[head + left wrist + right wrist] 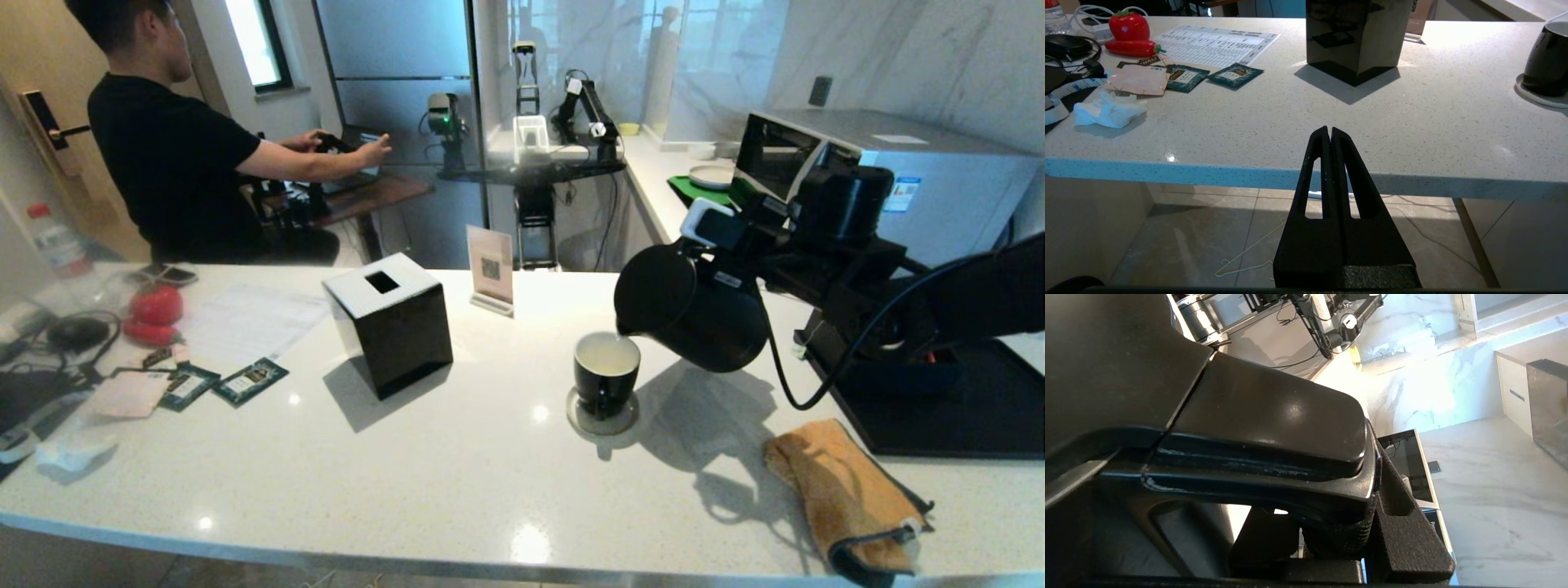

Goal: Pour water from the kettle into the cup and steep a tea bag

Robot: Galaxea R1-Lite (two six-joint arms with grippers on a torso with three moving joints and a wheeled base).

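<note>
The right gripper (755, 224) was clamped on the handle of the kettle (694, 306). In the right wrist view its ribbed fingers (1343, 539) pressed on the handle from both sides. The kettle was held up in the air and tipped over, with its small spout just above the rim of the cup (606, 374). The cup stood upright on a round grey coaster (602, 418), on the white counter (457, 482). Its white inside showed, but I could not tell if any water was in it, and I could not see a stream coming out.

So the step in hand looked like the pouring. The next move would call for keeping the spout over the middle of the cup and tipping slowly, so nothing spills on the counter. Then the kettle would need to be set upright and put down, maybe on the black tray (963, 425) to the right.

The tea bag step was not yet done. I could not see a tea bag in the cup. Some flat green sachets (249, 380) lay far off on the left side of the counter, past the black tissue box (392, 322).

The left gripper (1329, 134) waited low in front of the counter edge, its fingers pressed together and holding nothing. An orange cloth (841, 490) lay near the front edge, on the right. A person (175, 147) sat at a desk behind the counter.
</note>
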